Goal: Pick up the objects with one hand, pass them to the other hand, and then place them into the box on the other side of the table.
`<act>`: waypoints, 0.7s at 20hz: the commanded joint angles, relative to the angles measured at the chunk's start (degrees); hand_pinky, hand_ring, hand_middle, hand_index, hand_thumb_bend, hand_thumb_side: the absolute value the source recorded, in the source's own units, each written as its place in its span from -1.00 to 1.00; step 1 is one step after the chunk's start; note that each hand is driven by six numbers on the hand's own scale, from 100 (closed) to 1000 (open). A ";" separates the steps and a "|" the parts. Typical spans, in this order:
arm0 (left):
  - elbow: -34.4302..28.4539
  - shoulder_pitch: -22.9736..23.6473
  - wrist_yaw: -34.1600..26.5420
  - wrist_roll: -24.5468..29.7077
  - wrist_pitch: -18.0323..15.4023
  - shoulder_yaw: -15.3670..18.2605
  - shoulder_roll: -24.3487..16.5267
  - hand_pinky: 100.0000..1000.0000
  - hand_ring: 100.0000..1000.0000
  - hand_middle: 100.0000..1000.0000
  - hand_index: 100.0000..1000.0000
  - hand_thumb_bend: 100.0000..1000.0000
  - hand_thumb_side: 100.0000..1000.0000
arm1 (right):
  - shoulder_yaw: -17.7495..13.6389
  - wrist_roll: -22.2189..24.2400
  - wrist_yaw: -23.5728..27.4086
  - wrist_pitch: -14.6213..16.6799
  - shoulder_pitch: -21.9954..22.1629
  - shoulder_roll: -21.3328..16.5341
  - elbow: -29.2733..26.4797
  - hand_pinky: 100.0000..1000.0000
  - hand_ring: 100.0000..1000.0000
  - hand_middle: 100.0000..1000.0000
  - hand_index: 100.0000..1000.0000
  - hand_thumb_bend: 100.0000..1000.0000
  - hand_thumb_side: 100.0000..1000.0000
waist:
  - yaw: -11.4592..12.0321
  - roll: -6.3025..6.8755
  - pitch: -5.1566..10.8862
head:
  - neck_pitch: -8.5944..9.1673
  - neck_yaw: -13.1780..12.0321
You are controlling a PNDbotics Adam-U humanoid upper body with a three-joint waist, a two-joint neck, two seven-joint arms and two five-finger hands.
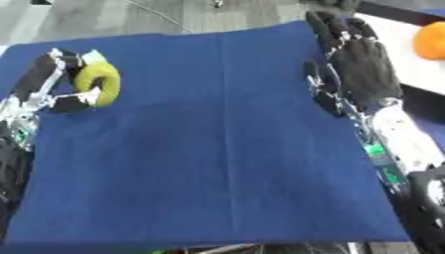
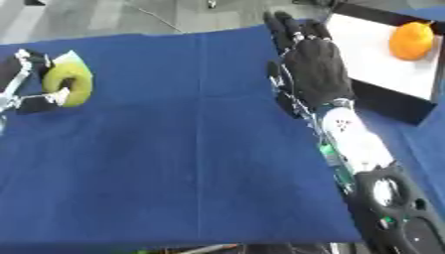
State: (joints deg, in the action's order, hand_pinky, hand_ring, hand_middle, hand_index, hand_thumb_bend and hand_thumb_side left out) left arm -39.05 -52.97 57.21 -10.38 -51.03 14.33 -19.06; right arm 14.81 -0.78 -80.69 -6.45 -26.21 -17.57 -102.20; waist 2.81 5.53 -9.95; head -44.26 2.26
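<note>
Fingers [image 1: 76,101] pinch yellow-green fruit [image 1: 97,82] near cloth [image 1: 217,149] left edge.

Yellow-green round fruit [image 1: 97,82] in left hand [image 1: 48,84] at blue cloth [image 1: 208,149] left edge; right hand [image 2: 313,64] opposite; round orange fruit [image 2: 411,40] in white-floored box [image 2: 382,74] far right.

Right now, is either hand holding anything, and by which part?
The left hand holds a yellow-green fruit, fingers over its top and thumb at its lower side. The right hand is open above the blue cloth, holding nothing.
</note>
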 commanded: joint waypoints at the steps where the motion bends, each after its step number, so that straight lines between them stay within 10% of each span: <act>1: -4.82 -1.77 -15.45 13.26 -0.93 -1.25 0.61 -0.39 -0.65 -0.60 -0.22 -1.00 -0.36 | 0.20 0.55 0.43 0.16 -1.06 -1.25 -0.52 0.71 0.25 0.76 1.00 -1.00 -1.00 | 0.16 -0.35 1.14 | 0.14 0.36; 9: -13.88 -3.80 -52.66 51.26 7.91 -4.03 7.93 -0.51 -0.73 -0.65 -0.29 -1.00 -0.16 | 3.20 4.20 0.94 1.66 -3.89 -3.38 0.11 0.72 0.21 0.77 1.00 -1.00 -0.95 | 0.66 -0.75 1.26 | 0.14 1.81; 14: -18.81 -4.46 -65.72 61.62 18.03 -4.12 11.53 -0.77 -0.93 -0.82 -0.44 -1.00 0.06 | 4.15 5.36 1.31 1.89 -4.86 -3.68 0.07 0.72 0.19 0.78 1.00 -1.00 -0.93 | 0.58 -0.78 1.20 | 0.14 2.71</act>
State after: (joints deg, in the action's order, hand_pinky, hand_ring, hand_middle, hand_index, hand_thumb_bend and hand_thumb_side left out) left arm -55.63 -55.87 -5.31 39.12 -25.11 10.31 -7.54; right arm 18.92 4.27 -79.80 -4.62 -30.01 -20.10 -101.63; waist 3.33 4.92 -9.93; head -44.26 4.68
